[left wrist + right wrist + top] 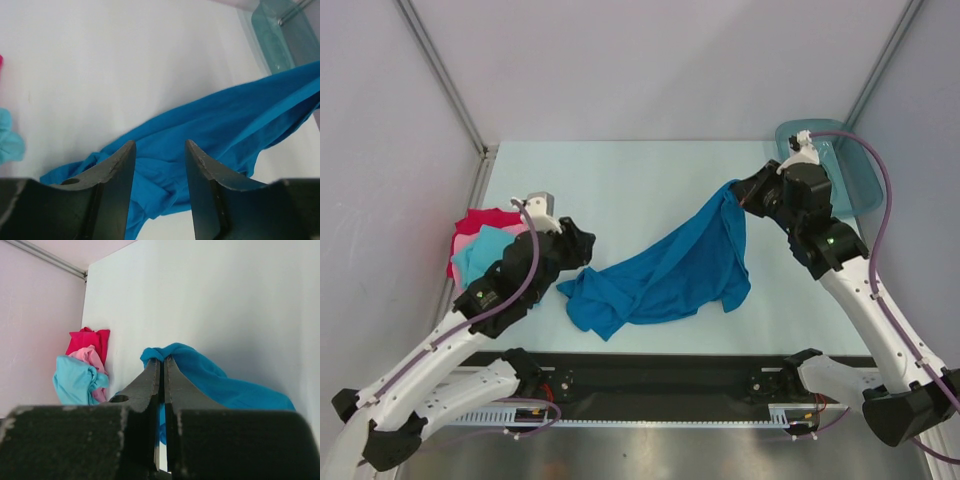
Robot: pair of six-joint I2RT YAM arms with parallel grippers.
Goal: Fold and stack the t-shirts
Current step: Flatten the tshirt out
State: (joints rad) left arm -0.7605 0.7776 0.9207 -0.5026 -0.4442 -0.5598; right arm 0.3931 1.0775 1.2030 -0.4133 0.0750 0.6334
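One blue t-shirt hangs clenched in right hand; left hand gapes over it.

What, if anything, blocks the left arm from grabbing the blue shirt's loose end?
Probably nothing. The left fingers are open and aimed at the crumpled near end of the blue shirt, and nothing sits between them. The right fingers pinch the far end, lifted well clear of that spot.

On the table one t-shirt lies centre, heaped t-shirts at the left edge, a tray in the far-right corner
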